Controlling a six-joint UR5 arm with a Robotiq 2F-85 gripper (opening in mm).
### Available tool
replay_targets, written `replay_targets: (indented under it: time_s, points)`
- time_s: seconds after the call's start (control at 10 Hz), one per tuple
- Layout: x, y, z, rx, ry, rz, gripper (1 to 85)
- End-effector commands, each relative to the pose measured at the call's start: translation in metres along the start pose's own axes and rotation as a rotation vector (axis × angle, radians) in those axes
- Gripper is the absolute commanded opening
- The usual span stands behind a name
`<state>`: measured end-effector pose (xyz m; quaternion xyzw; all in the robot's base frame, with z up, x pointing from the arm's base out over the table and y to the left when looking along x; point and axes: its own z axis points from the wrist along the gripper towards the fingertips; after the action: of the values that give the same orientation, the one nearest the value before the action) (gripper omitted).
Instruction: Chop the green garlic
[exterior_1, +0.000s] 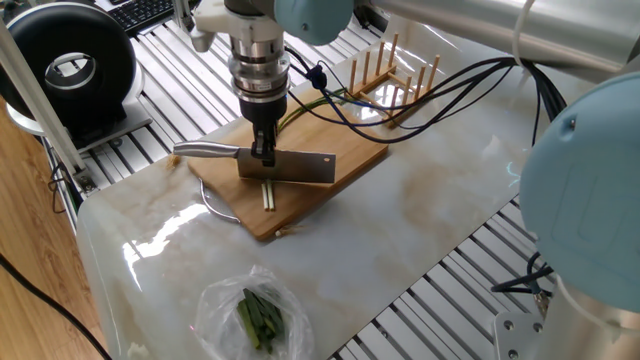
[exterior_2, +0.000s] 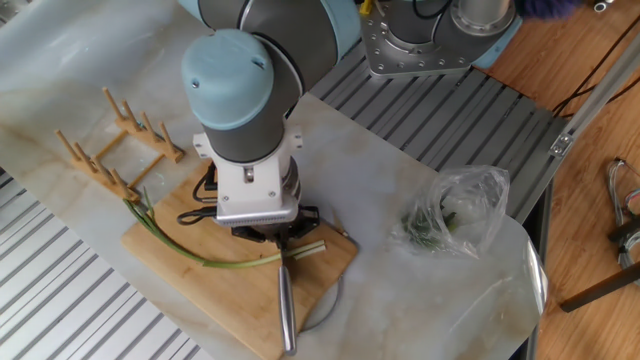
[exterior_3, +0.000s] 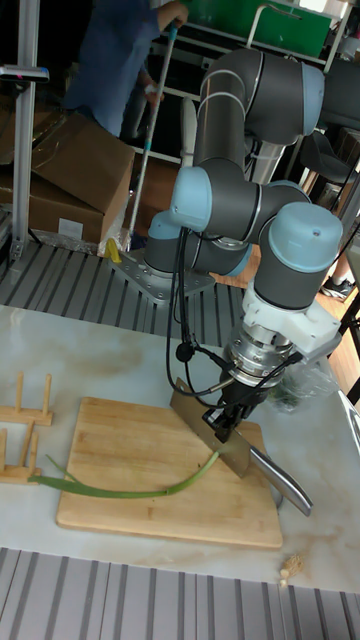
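On the light brown wooden cutting board (exterior_3: 130, 470) lies the long thin green garlic (exterior_3: 130, 489). Just above it, the tool (exterior_3: 223, 423) grips a wide steel knife (exterior_3: 235, 442) tight. If the curved stalk rolls, the cut could miss.

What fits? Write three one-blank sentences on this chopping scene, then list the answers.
The gripper is shut on the ____.
The long thin green garlic stalk lies on the wooden ____.
The dark green leaves sit inside a clear ____ bag.

Missing words: steel cleaver; cutting board; plastic
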<state>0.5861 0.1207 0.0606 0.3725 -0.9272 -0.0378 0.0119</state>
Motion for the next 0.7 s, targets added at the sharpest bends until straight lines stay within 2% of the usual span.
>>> replay_targets:
  time_s: [0.0, 0.3, 0.4, 0.6]
  points:
    - [0.003, -0.004, -0.014, -0.016, -0.004, -0.015, 1.3]
    - [0.000, -0.003, -0.011, 0.021, 0.000, 0.015, 1.3]
    - [0.002, -0.002, -0.015, 0.020, 0.005, 0.016, 1.3]
    - [0.010, 0.007, -0.038, 0.013, 0.026, 0.012, 1.3]
